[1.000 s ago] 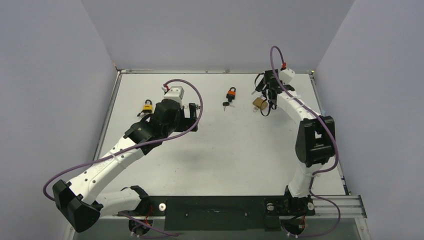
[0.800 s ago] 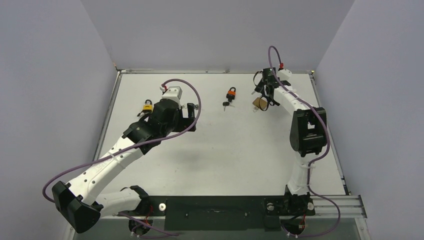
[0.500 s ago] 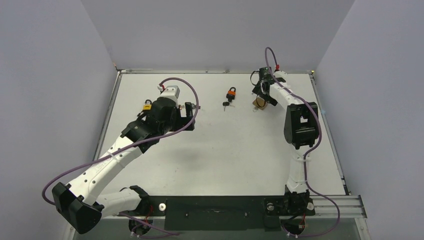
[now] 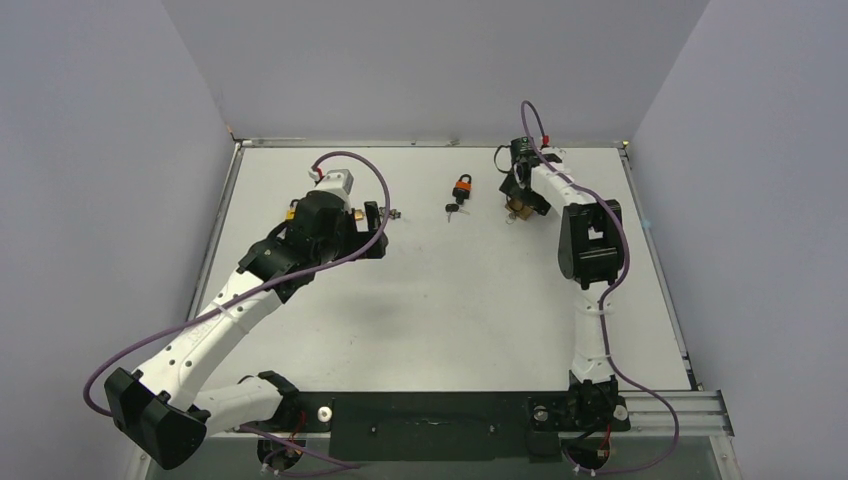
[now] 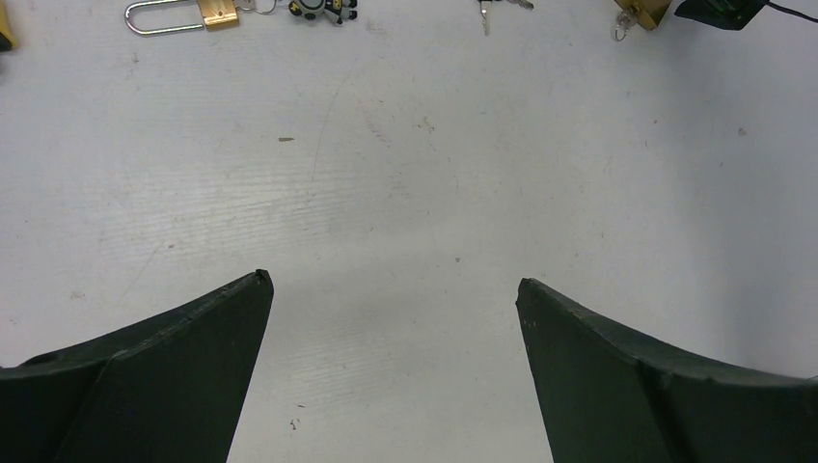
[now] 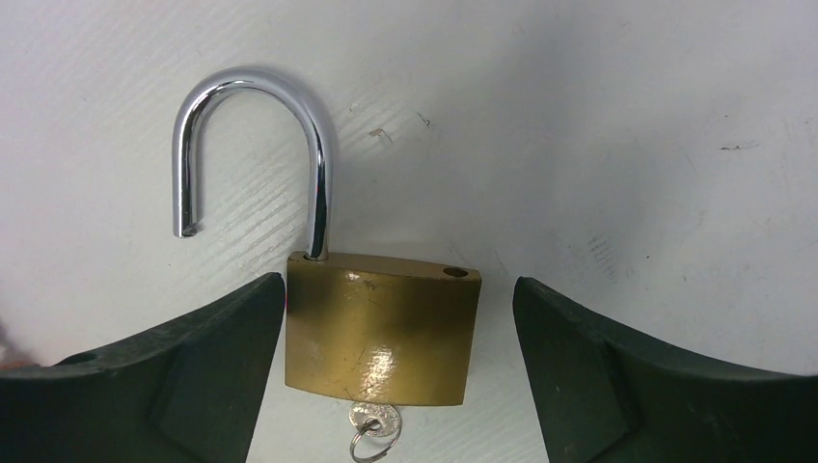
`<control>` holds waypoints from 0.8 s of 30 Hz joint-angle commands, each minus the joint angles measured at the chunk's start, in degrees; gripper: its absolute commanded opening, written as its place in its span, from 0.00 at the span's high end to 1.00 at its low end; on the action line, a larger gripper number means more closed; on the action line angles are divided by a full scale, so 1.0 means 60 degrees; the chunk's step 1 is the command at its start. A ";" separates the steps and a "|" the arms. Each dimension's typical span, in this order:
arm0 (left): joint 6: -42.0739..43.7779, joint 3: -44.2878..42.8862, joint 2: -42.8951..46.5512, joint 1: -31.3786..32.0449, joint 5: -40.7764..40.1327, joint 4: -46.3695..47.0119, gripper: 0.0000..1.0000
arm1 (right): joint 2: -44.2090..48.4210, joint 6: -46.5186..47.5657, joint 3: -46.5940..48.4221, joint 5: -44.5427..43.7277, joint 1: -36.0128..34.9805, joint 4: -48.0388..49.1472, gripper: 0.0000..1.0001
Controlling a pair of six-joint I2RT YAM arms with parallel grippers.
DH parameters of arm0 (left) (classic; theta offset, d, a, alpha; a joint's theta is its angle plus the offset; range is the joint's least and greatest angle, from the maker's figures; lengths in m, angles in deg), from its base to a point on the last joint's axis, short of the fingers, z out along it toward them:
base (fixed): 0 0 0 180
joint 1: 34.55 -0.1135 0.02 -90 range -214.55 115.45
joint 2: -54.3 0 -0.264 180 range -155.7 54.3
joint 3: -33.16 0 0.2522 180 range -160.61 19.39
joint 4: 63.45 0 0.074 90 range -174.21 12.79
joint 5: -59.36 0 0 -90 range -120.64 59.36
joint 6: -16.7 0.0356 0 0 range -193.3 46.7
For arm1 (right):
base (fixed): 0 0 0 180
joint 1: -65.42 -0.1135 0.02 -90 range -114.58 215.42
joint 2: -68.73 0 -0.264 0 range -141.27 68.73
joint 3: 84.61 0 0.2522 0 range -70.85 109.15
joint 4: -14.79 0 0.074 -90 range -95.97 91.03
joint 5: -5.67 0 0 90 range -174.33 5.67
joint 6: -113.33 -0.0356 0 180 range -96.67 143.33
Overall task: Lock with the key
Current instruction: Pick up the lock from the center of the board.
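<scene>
A brass padlock (image 6: 381, 333) lies flat on the white table, its chrome shackle (image 6: 251, 145) swung open. A small key (image 6: 373, 422) with a ring sits in the keyhole at its bottom edge. My right gripper (image 6: 397, 282) is open and straddles the lock body; the left finger is almost against the lock's side and the right finger stands clear of it. In the top view this padlock (image 4: 517, 208) is at the far right under the right gripper (image 4: 520, 190). My left gripper (image 5: 392, 280) is open over bare table, holding nothing.
An orange padlock (image 4: 462, 187) with loose keys (image 4: 453, 209) lies at the far centre. A yellow padlock (image 4: 293, 211) is partly hidden by the left arm. A long-shackled brass lock (image 5: 217, 13) with a key fob (image 5: 318, 8) shows at the left wrist view's top edge.
The right arm has swung left and folded in, bringing its gripper down over the brass padlock, with the jaws narrowing slightly. The left gripper has barely moved.
</scene>
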 commanded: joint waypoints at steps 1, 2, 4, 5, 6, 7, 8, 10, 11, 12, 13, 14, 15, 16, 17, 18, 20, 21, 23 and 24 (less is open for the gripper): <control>-0.0095 -0.0279 0.0152 -0.0103 0.0239 0.0186 0.00 | -0.0238 0.0234 0.0611 -0.0389 -0.0215 -0.0484 0.17; -0.0104 -0.0291 0.0128 -0.0110 0.0237 0.0206 0.00 | -0.0287 0.0301 0.0682 -0.0443 -0.0291 -0.0553 0.17; -0.0139 -0.0330 0.0088 -0.0117 0.0237 0.0212 0.00 | -0.0406 0.0378 0.0861 -0.0632 -0.0391 -0.0780 0.17; -0.0147 -0.0337 0.0070 -0.0118 0.0234 0.0219 0.00 | -0.0459 0.0407 0.0938 -0.0696 -0.0425 -0.0885 0.17; -0.0183 -0.0379 0.0019 -0.0118 0.0221 0.0225 0.00 | -0.0485 0.0436 0.0962 -0.0728 -0.0468 -0.0966 0.18; -0.0199 -0.0398 -0.0009 -0.0126 0.0218 0.0226 0.00 | -0.0519 0.0450 0.0992 -0.0775 -0.0485 -0.0992 0.20; -0.0240 -0.0420 -0.0074 -0.0131 0.0224 0.0227 0.00 | -0.0530 0.0479 0.0990 -0.0790 -0.0505 -0.1019 0.22; -0.0307 -0.0459 -0.0157 -0.0133 0.0248 0.0260 0.00 | -0.0519 0.0514 0.0889 -0.0776 -0.0519 -0.1018 0.28; -0.0362 -0.0467 -0.0185 -0.0140 0.0269 0.0312 0.00 | -0.0501 0.0519 0.0872 -0.0750 -0.0506 -0.1018 0.34; -0.0391 -0.0474 -0.0239 -0.0153 0.0302 0.0336 0.00 | -0.0453 0.0518 0.0786 -0.0734 -0.0497 -0.1018 0.38; -0.0442 -0.0475 -0.0262 -0.0165 0.0325 0.0397 0.00 | -0.0416 0.0544 0.0733 -0.0670 -0.0490 -0.1011 0.45; -0.0467 -0.0475 -0.0320 -0.0192 0.0364 0.0422 0.00 | -0.0297 0.0563 0.0565 -0.0642 -0.0488 -0.0954 0.50; -0.0523 -0.0468 -0.0354 -0.0207 0.0442 0.0488 0.00 | -0.0221 0.0592 0.0447 -0.0545 -0.0488 -0.0891 0.59; -0.0552 -0.0457 -0.0435 -0.0239 0.0461 0.0526 0.00 | -0.0017 0.0616 0.0175 -0.0388 -0.0487 -0.0675 0.64; -0.0614 -0.0434 -0.0514 -0.0252 0.0504 0.0598 0.00 | 0.0095 0.0671 0.0010 -0.0311 -0.0487 -0.0561 0.72; -0.0627 -0.0418 -0.0561 -0.0280 0.0536 0.0647 0.00 | 0.0355 0.0692 -0.0326 -0.0103 -0.0487 -0.0310 0.75; -0.0671 -0.0373 -0.0725 -0.0323 0.0633 0.0761 0.00 | 0.0835 0.0797 -0.0893 0.0259 -0.0506 0.0140 0.86; -0.0680 -0.0344 -0.0846 -0.0345 0.0712 0.0844 0.00 | 0.1034 0.0870 -0.1354 0.0349 -0.0511 0.0487 0.87; -0.0687 -0.0338 -0.1057 -0.0409 0.0901 0.0996 0.05 | 0.1676 0.1023 -0.2103 0.0623 -0.0556 0.0930 0.91; -0.0640 -0.0341 -0.1133 -0.0432 0.0983 0.1101 0.05 | 0.2142 0.1073 -0.2360 0.0797 -0.0600 0.1077 0.91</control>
